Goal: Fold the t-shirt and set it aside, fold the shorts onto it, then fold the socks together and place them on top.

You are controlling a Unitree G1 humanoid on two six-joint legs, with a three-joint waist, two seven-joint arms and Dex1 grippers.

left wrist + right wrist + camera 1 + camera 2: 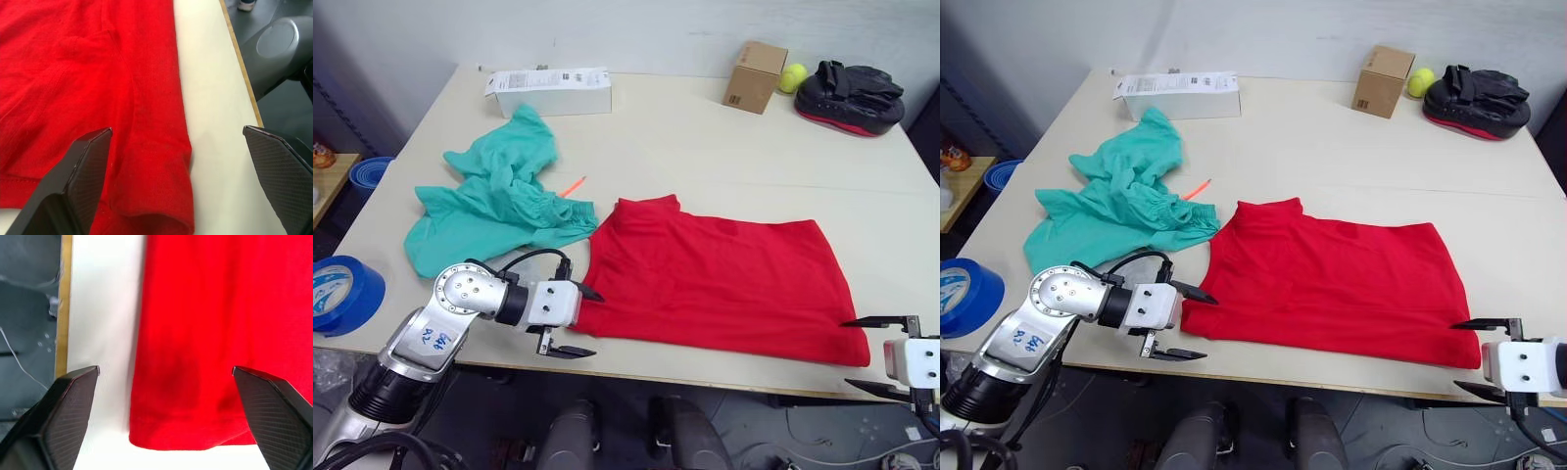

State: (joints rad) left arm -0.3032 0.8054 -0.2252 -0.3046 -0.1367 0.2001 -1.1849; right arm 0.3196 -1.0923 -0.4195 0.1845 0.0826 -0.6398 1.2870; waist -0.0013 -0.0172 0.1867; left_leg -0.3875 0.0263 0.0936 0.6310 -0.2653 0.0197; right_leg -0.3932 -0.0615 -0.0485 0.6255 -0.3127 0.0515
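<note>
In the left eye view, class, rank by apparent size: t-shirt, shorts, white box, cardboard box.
1. t-shirt
2. shorts
3. white box
4. cardboard box
The boxes sit farther from the camera, so their true sizes stay unsure.

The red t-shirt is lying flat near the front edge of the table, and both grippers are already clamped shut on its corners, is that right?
Not quite. The t-shirt does lie flat there, but the left gripper and right gripper are both open at its near corners, gripping nothing; both wrist views show the fingers spread wide.
</note>
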